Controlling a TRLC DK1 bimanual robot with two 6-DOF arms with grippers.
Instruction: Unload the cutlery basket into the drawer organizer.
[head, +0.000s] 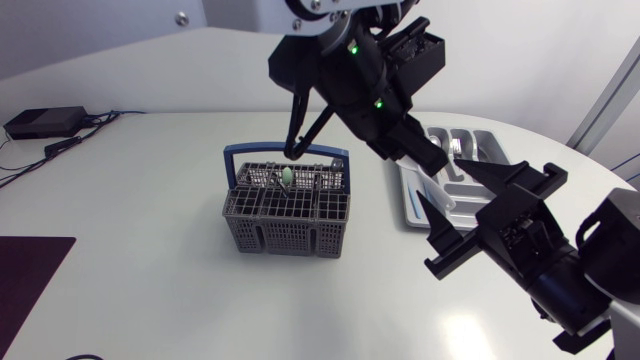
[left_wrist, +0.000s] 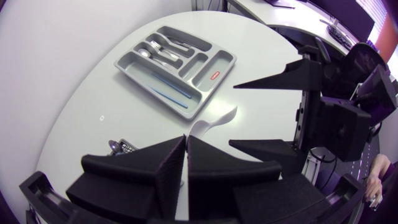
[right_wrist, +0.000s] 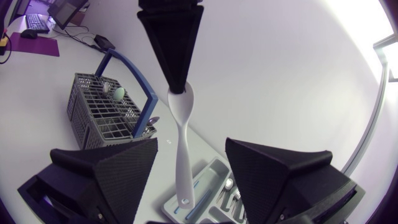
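Observation:
My left gripper (head: 438, 158) is shut on the bowl of a white plastic spoon (right_wrist: 182, 143), held above the grey drawer organizer (head: 412, 205). The spoon's handle hangs down between the fingers of my right gripper (right_wrist: 191, 149), which stands open on both sides of it without touching. In the left wrist view the spoon (left_wrist: 214, 121) sticks out ahead of the shut left gripper (left_wrist: 186, 148). The grey cutlery basket (head: 285, 212) with its blue handle stands mid-table. It holds a green-tipped piece (head: 287, 177) and some metal cutlery.
The organizer (left_wrist: 202, 93) holds metal spoons and forks in its far compartments and two thin blue sticks in the long one. A black box with cables (head: 45, 122) lies at the far left. A dark mat (head: 30, 275) is at the near left corner.

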